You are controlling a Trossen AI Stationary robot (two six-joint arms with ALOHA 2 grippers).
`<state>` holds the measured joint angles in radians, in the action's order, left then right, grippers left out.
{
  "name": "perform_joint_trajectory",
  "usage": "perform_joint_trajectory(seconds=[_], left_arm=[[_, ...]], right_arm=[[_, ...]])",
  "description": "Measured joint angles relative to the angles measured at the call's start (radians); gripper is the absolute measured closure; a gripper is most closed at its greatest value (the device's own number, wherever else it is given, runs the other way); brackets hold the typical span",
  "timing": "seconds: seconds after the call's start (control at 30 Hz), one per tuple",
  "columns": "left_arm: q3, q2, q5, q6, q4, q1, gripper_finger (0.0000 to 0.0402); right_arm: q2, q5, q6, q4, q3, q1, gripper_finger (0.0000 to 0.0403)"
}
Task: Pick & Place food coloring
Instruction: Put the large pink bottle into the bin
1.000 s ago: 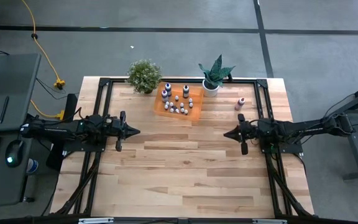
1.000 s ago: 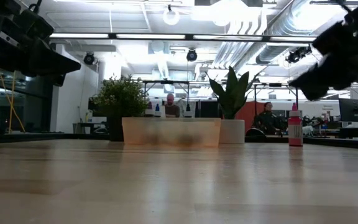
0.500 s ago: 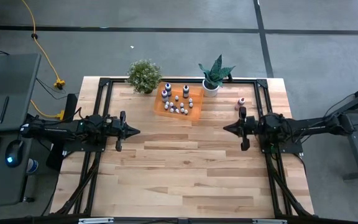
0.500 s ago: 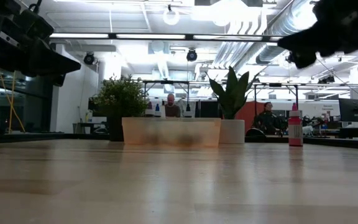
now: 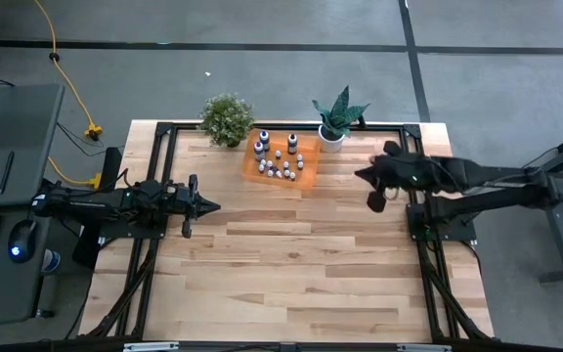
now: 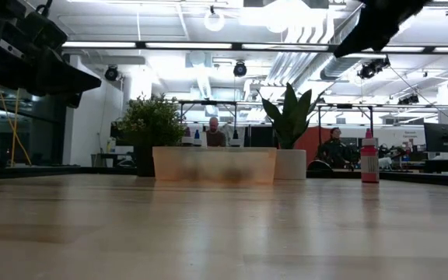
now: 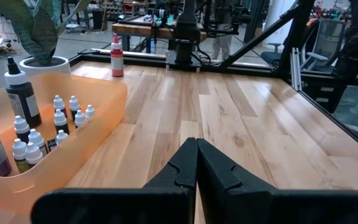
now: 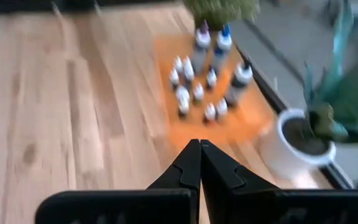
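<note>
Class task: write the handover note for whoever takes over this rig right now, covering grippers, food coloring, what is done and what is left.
Left gripper: shut, empty, waiting at the table's left side.
Right gripper: shut, empty, raised over the table's right side, facing the orange tray.
Food coloring: small bottles stand in the tray between the two plants; one pink bottle stands alone on the table, right of the tray.
Done: no bottle is held.
Left: probably the pink bottle.
</note>
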<state>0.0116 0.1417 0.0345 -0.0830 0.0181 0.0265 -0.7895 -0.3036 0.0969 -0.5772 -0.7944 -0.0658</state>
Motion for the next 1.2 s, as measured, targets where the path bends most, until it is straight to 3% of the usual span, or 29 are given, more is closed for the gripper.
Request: perform_joint_trajectory(seconds=[0.23, 0.37, 0.53, 0.7, 0.83, 1.2], left_arm=[[0.000, 0.000, 0.000, 0.000, 0.000, 0.000, 0.0401], [0.000, 0.000, 0.000, 0.000, 0.000, 0.000, 0.0401], [0.000, 0.000, 0.000, 0.000, 0.000, 0.000, 0.0401], [0.000, 0.000, 0.000, 0.000, 0.000, 0.000, 0.0401], [0.000, 0.000, 0.000, 0.000, 0.000, 0.000, 0.0401], [0.000, 0.000, 0.000, 0.000, 0.000, 0.000, 0.0401]], right_arm=[[-0.227, 0.113, 0.086, -0.413, -0.333, -0.176, 0.0402], [-0.305, 0.131, 0.146, -0.605, -0.456, -0.260, 0.0402], [-0.292, 0.062, 0.352, -0.731, -0.478, -0.351, 0.0402], [-0.241, 0.100, 0.438, -0.780, -0.429, -0.444, 0.0392], [-0.237, 0.136, 0.441, -0.779, -0.390, -0.515, 0.0355], [-0.345, 0.153, 0.487, -0.698, -0.380, -0.643, 0.0203]])
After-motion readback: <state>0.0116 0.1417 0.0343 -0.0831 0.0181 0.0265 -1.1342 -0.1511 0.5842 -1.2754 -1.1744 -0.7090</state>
